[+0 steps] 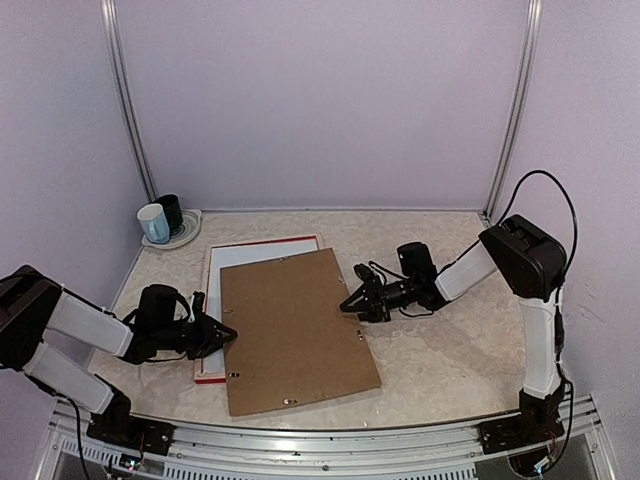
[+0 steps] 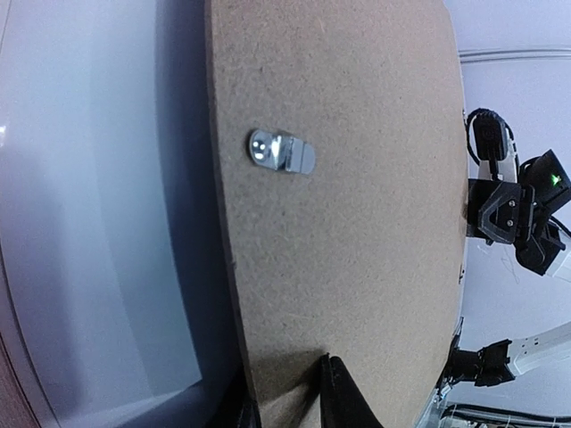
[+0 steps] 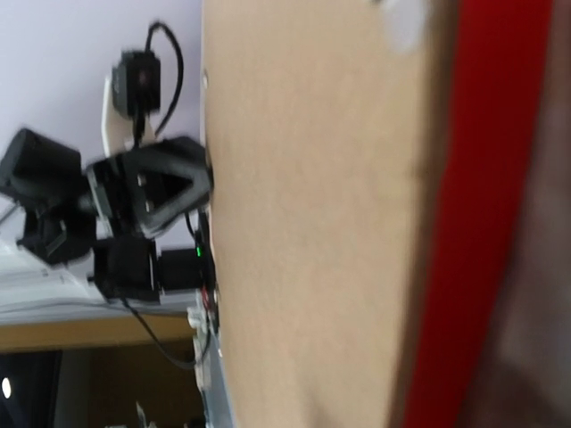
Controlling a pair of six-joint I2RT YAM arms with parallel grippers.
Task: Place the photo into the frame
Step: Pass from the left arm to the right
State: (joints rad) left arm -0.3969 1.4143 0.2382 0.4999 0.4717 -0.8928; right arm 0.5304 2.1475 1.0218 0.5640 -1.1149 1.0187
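A brown backing board (image 1: 295, 330) lies skewed over the frame (image 1: 268, 242), whose red edge shows along the top and at the lower left. Beside the board a white surface (image 1: 240, 256) shows inside the frame. The photo is hidden. My left gripper (image 1: 226, 335) is part open at the board's left edge, with one black finger (image 2: 339, 397) on top of the board near a metal clip (image 2: 282, 152). My right gripper (image 1: 352, 305) is at the board's right edge. Its fingers do not show in the blurred right wrist view, where the board (image 3: 312, 223) and a red band of frame (image 3: 482, 223) fill much of the picture.
A light blue mug (image 1: 154, 223) and a dark mug (image 1: 171, 211) stand on a plate (image 1: 188, 238) at the back left corner. Pale walls close in the table on three sides. A metal rail (image 1: 330, 438) runs along the near edge.
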